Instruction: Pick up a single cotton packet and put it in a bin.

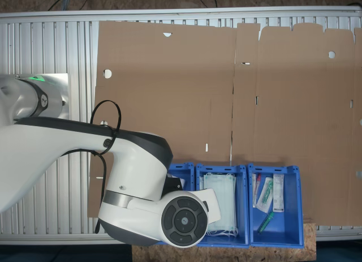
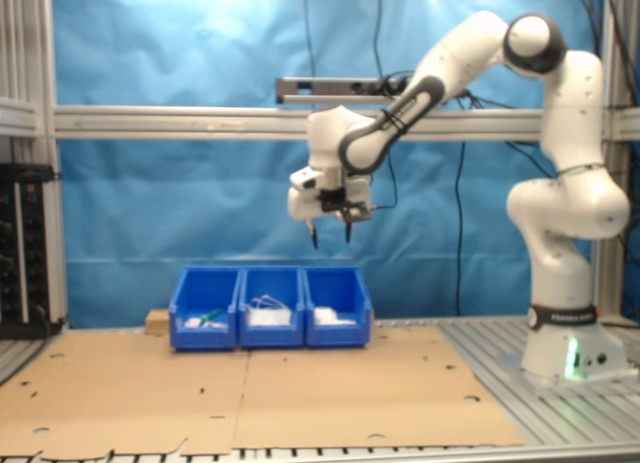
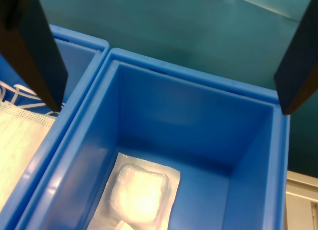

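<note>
My gripper (image 2: 331,239) hangs open in the air above the blue bin (image 2: 338,308) at the second exterior view's right end of a row of three. In the wrist view its two dark fingers (image 3: 35,56) frame that bin (image 3: 189,76) from above, and there is nothing between them. On the bin's floor lies a puffy plain white packet (image 3: 139,192) with a clear sealed border. A corner of another white piece peeks in at the picture's edge beside it. The cotton packet is in view. In the first exterior view my arm covers most of this bin (image 1: 182,172).
The middle bin (image 1: 223,171) holds pale face masks (image 3: 20,140). The third bin (image 1: 291,205) holds packaged items and green pieces. Flat cardboard (image 2: 250,383) covers the table in front of the bins. My base (image 2: 570,353) stands at the second exterior view's right.
</note>
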### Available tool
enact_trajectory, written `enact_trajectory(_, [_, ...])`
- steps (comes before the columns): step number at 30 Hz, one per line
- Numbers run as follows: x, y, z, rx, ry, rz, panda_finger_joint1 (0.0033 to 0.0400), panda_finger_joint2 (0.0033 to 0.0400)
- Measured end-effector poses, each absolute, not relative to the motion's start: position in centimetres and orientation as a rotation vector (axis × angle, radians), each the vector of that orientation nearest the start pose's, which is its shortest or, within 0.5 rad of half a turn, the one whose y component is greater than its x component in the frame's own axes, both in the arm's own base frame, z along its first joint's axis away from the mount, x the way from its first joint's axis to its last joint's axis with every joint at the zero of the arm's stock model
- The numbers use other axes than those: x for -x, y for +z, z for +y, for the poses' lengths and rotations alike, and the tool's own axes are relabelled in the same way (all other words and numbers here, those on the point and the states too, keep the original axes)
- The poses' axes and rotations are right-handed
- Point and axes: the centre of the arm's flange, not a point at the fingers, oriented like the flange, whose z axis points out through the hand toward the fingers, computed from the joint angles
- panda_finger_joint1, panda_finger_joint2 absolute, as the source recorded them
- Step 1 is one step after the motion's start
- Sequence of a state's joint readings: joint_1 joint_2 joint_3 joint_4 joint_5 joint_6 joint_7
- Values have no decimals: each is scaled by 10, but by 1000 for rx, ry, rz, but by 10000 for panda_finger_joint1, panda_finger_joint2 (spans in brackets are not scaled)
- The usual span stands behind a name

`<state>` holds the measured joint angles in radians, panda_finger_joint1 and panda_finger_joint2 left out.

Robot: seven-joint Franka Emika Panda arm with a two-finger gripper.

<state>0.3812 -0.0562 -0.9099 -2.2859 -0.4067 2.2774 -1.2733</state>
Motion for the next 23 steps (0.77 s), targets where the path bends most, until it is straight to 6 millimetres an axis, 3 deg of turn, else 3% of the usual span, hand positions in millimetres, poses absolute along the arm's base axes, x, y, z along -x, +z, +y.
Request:
enact_trajectory(1, [-438, 371, -269, 2906, 318, -1599, 396, 396])
enact_trajectory(23, [-438, 371, -269, 2906, 318, -1599, 400, 400])
